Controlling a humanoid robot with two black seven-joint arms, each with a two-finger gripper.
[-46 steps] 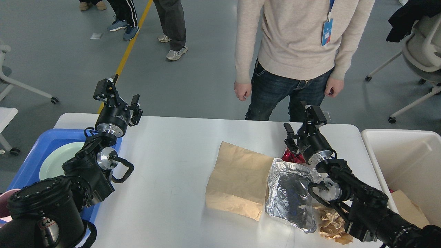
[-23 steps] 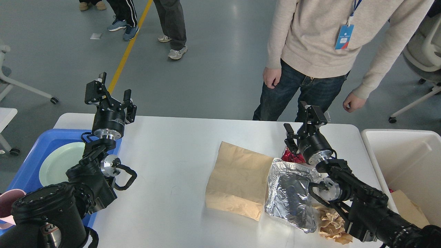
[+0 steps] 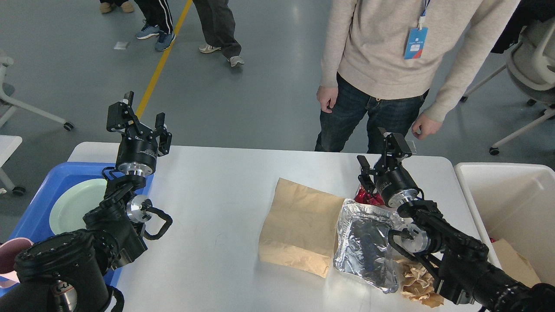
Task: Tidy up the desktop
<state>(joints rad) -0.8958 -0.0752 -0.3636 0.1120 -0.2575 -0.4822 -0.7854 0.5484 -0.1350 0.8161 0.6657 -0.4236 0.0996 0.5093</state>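
Lab floor: yellow floor line [image 3: 162, 60], badge-wearing onlooker [image 3: 390, 56], office chair [image 3: 527, 65].

We are seeing a person in a beige sweater [image 3: 381, 43] standing at one o'clock, a blue badge [image 3: 415, 42] hanging on the chest. Other legs [image 3: 217, 26] are standing on the grey floor at eleven o'clock, beside a yellow floor line [image 3: 162, 60]. A white office chair [image 3: 527, 65] is sitting at two o'clock, and another chair's wheeled base [image 3: 26, 110] is showing at ten o'clock.
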